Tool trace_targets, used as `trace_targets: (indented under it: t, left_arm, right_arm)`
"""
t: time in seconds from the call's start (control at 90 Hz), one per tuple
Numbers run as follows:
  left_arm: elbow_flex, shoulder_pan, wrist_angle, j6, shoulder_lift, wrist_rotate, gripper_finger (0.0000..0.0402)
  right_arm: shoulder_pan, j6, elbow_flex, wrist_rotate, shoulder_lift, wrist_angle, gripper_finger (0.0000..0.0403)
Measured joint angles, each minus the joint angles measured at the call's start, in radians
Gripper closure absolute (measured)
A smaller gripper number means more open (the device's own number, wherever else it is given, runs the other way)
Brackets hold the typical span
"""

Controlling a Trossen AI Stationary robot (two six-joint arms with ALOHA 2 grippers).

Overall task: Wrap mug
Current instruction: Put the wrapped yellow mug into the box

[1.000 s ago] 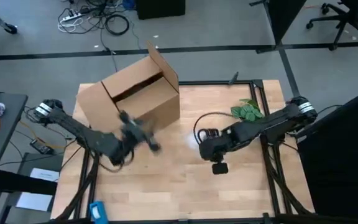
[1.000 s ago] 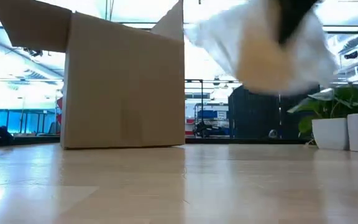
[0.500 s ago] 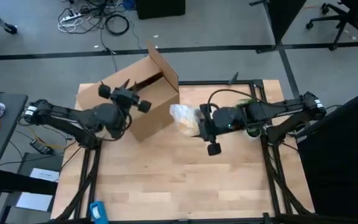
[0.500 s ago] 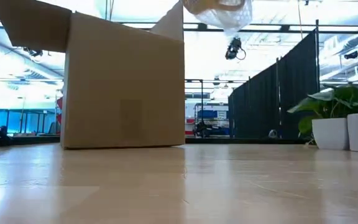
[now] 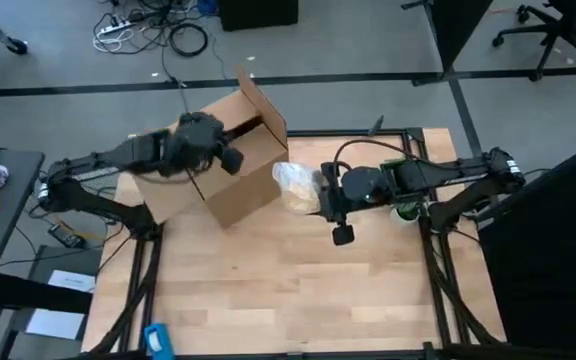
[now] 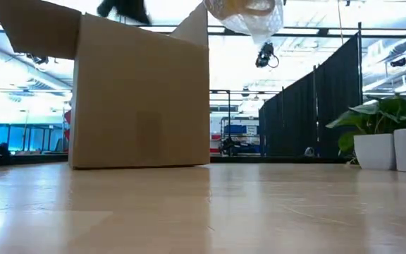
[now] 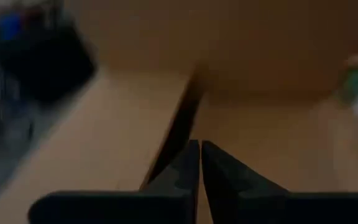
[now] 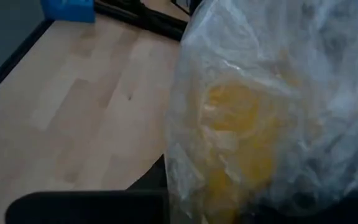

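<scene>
from above, the right gripper [image 5: 313, 192] holds a crinkly plastic bundle [image 5: 295, 187] up off the table [image 5: 298, 290], just beside the open cardboard box [image 5: 230, 160]. the left gripper [image 5: 200, 135] hangs over the box's open top.

at table height, the bundle [image 6: 249, 15] hangs high beside the box [image 6: 139, 99], with the yellow mug [image 6: 240, 5] showing through it; potted plants [image 6: 386, 137] stand at the far side.

on the left wrist, the dark fingers [image 7: 188, 174] are pressed together with nothing between them, cardboard ahead.

on the right wrist, the mug [image 8: 238, 134] glows yellow inside the clear plastic sheet [image 8: 303, 81], filling the view. the fingers themselves show along the bottom edge, closed on the wrapped mug.
</scene>
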Motion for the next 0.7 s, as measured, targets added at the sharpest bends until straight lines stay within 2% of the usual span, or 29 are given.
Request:
trace_targets:
  t: [0.078,0.167,0.256,0.344,0.4,0.578,0.7]
  left_arm:
    - [0.002,0.046,-0.098,-0.048,0.045,0.099,0.0399]
    - [0.003,0.088,-0.2,-0.082,0.102,0.184,0.0401]
    - [0.009,0.101,-0.2,-0.082,0.155,0.344,0.0401]
    - [0.004,0.091,-0.099,-0.034,0.194,0.562,0.0401]
    - [0.003,0.068,-0.015,-0.006,0.212,0.662,0.0402]
    - [0.007,0.004,0.178,0.0,0.214,0.906,0.0402]
    - [0.005,-0.057,0.362,-0.001,0.217,0.995,0.0402]
  right_arm:
    - [-0.001,0.0,0.0,-0.014,0.0,0.04,0.0369]
    - [0.004,-0.005,0.001,-0.09,0.0,0.117,0.0369]
    - [0.023,-0.026,0.002,-0.139,0.0,0.18,0.0369]
    - [0.036,-0.068,0.002,-0.144,0.0,0.234,0.0369]
    - [0.042,-0.079,0.003,-0.141,0.0,0.262,0.0369]
    - [0.057,-0.122,0.067,-0.196,-0.002,0.366,0.037]
    - [0.065,-0.169,0.121,-0.247,0.006,0.469,0.037]
